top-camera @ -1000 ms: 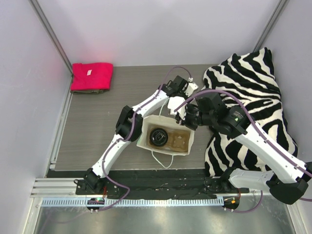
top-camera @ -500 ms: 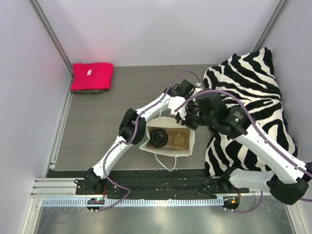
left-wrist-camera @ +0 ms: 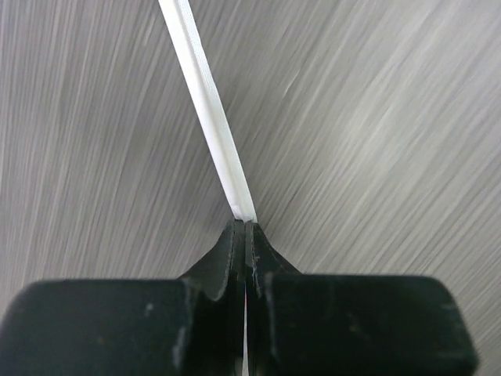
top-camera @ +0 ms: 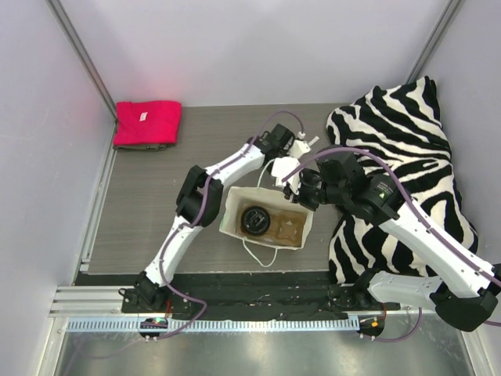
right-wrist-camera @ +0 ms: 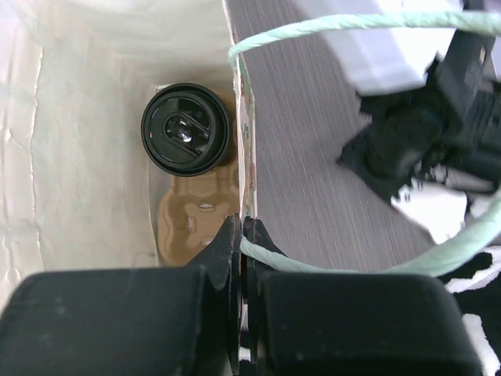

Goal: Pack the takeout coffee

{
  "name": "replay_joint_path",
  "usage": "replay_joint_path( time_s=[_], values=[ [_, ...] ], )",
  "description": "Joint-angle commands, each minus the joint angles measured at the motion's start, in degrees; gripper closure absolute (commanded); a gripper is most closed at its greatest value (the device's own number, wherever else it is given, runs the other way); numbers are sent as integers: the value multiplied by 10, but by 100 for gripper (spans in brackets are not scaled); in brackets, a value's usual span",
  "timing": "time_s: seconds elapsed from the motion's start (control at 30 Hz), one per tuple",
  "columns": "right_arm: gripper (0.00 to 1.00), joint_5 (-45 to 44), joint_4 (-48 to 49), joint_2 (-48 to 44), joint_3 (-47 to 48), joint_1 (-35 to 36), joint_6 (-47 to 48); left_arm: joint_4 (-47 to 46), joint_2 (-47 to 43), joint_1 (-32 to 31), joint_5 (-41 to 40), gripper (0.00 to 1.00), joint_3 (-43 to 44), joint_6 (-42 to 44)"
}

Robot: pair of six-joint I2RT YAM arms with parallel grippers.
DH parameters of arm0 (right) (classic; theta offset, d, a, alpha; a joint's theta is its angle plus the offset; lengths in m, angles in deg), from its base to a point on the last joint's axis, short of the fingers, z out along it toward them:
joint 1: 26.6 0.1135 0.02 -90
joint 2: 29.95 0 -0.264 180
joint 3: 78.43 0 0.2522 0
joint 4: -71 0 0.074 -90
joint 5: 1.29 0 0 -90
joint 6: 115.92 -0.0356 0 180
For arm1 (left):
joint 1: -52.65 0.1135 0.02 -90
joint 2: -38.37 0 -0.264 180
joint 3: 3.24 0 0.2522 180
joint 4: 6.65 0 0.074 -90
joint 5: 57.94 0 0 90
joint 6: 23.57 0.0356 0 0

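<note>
The takeout coffee (top-camera: 254, 219) stands inside the white paper bag (top-camera: 231, 213), its black lid (right-wrist-camera: 185, 129) on top. It sits in a beige pulp carrier (right-wrist-camera: 196, 215); the cup's side is hidden. My right gripper (right-wrist-camera: 241, 223) is shut on the bag's right rim, where the pale green handle (right-wrist-camera: 329, 266) runs past; from above it (top-camera: 300, 193) is at the bag's far right corner. My left gripper (left-wrist-camera: 245, 225) is shut on a thin white straw in a paper wrapper. It lies behind the bag (top-camera: 297, 145), on the table.
A zebra-print cloth (top-camera: 399, 157) covers the right side, close to the bag. A folded red cloth (top-camera: 147, 123) lies at the far left corner. Grey walls close in the table on three sides. The bag's near handle (top-camera: 262, 254) loops toward the front edge.
My left gripper has closed onto the thin white straw and drawn back slightly to the left behind the bag. The right gripper has kept its hold on the bag rim.
</note>
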Motion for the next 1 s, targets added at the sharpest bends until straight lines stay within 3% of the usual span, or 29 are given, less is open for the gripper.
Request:
replay_joint_path(
  time_s=[0.0, 0.3, 0.57, 0.7, 0.87, 0.97],
  values=[
    [99, -9, 30, -18, -5, 3, 1, 107, -23, 64, 12, 100, -121, 17],
    [99, -22, 44, -16, -9, 3, 11, 130, -213, 123, 19, 100, -376, 73],
    [99, -28, 43, -6, -9, 2, 35, 156, -393, 234, -21, 100, -646, 144],
    [99, -26, 45, -3, -9, 2, 47, 190, -430, 274, -17, 98, -668, 157],
    [99, -24, 49, 3, -6, 2, 45, 221, -460, 297, 31, 63, -567, 115],
    [99, -27, 50, 6, -3, 1, 41, 219, -448, 297, 50, 53, -504, 76]
  ],
)
